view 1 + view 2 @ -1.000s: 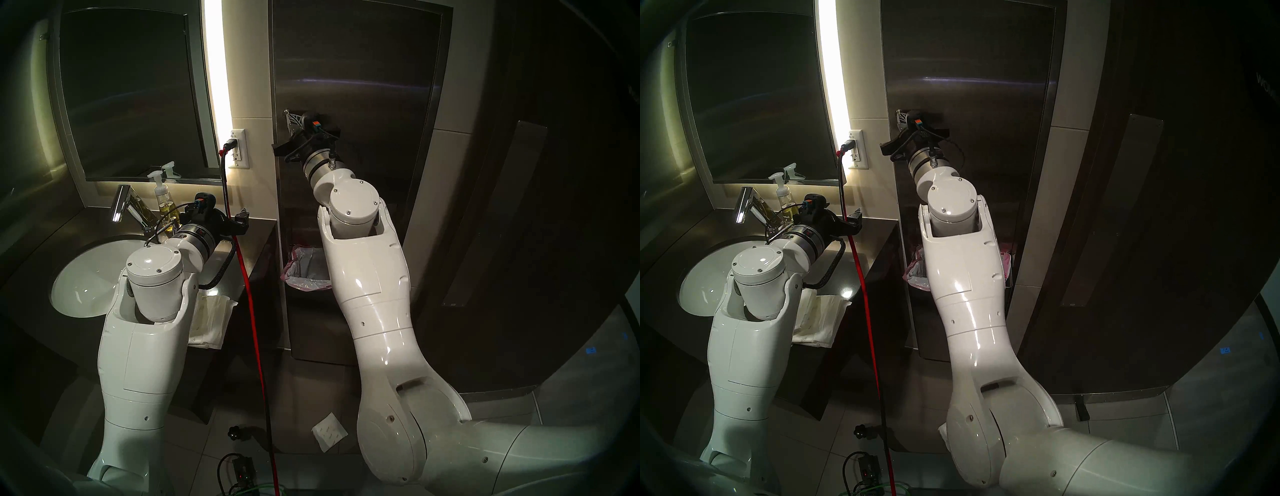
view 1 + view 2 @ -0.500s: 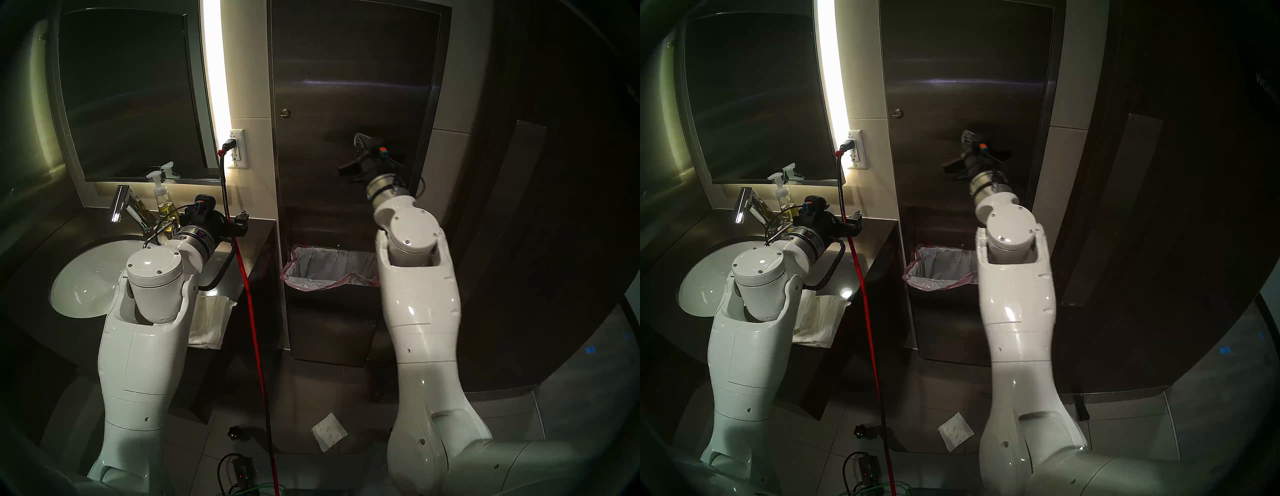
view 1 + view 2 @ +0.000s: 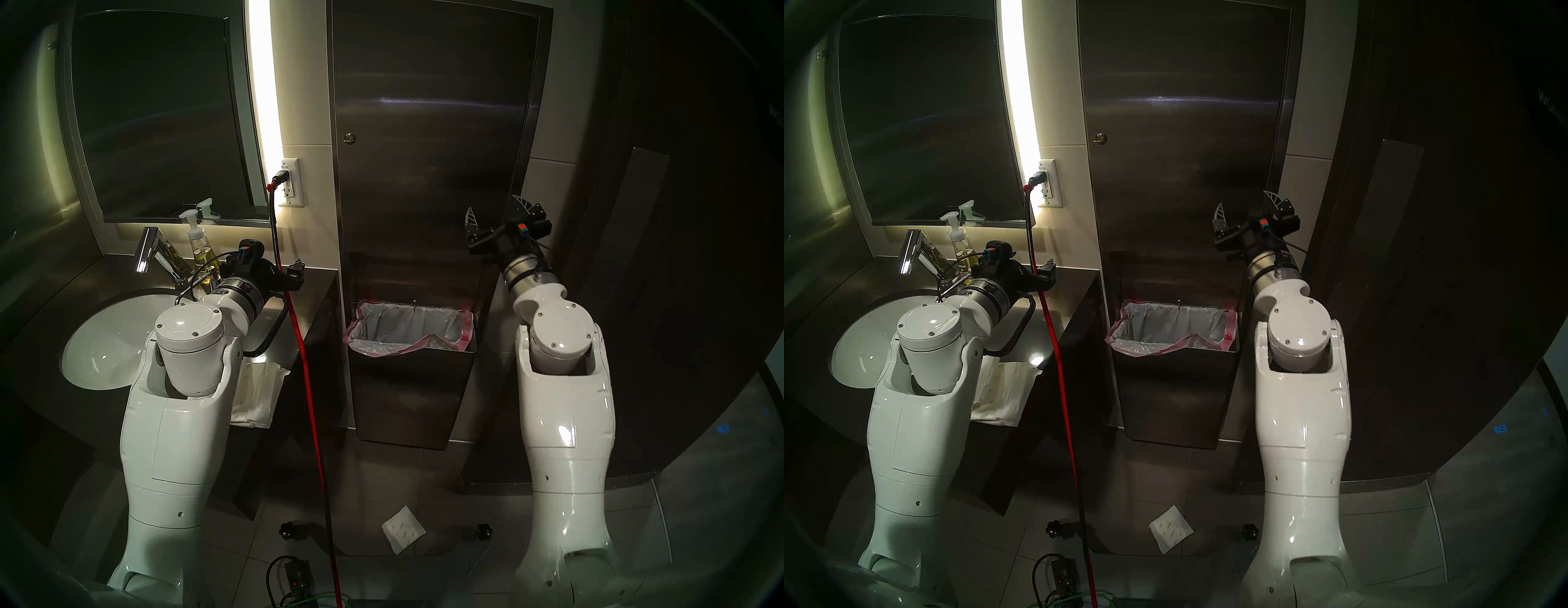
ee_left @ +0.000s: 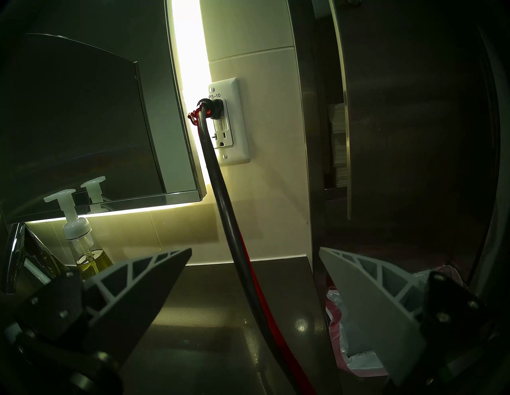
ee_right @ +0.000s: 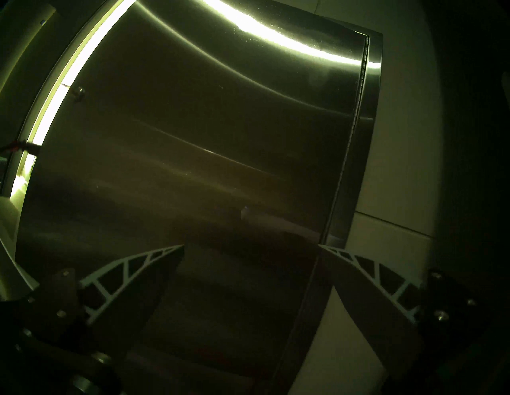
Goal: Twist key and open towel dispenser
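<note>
The key [image 3: 349, 137] sits in its small round lock near the left edge of the towel dispenser [image 3: 424, 170] door, about mid-height. Right gripper [image 3: 494, 212] is well apart from it, down & to the right by the door's hinge side, jaws spread wide w/ nothing between them. Left gripper [image 4: 255, 252] hangs over the dark surface [image 4: 209, 317] by the sink, jaws also wide, empty; a black-and-red cord [image 4: 234, 248] runs down between them from the wall outlet [image 4: 230, 124].

Key is tiny in head views, so its turn can't be read. In right wrist view it's only a dim speck [image 5: 79, 92] at the door's far left edge; that view's mostly glare & dark steel.

Left wrist view shows what head views don't: door stands slightly off the cabinet at its left edge, w/ a stack of white paper towels [image 4: 338, 143] showing in the gap. From the head the door looks flush. Head views show the steel waste bin [image 3: 411, 382] w/ pink-edged liner under the door.
</note>
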You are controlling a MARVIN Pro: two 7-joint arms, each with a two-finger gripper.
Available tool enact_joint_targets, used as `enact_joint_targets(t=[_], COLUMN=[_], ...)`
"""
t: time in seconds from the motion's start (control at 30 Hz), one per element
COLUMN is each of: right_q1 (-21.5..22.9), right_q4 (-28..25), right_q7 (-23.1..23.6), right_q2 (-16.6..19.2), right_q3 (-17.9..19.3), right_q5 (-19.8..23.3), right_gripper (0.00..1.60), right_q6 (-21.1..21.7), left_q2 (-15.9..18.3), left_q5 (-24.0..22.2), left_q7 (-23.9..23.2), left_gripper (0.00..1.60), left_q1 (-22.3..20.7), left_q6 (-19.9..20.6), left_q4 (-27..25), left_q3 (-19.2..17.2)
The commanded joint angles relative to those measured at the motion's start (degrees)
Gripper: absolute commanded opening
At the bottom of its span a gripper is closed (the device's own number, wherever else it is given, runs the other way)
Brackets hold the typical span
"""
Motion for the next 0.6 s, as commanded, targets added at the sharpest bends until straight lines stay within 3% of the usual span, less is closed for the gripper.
enact_joint_targets(t=[0.0,0.57], right_q1=[-7.2,-20.2], right_q4=[-5.9,-18.1], right_q7=[2.4,10.3], right_q2=[2.7,3.1], right_q3=[0.6,2.2], right_q5=[0.2,2.3], right_gripper=[1.6,1.6], right_q6=[-1.6,-5.3], left_q2=[0.0,-0.2], left_q5=[0.0,0.2], left_q7=[0.0,-0.3], left_gripper=[1.6,1.6], left_q1=[-0.7,-0.8], left_q6=[-0.2,-0.2], left_q4=[-0.6,-0.7], left_q3=[0.0,-0.1])
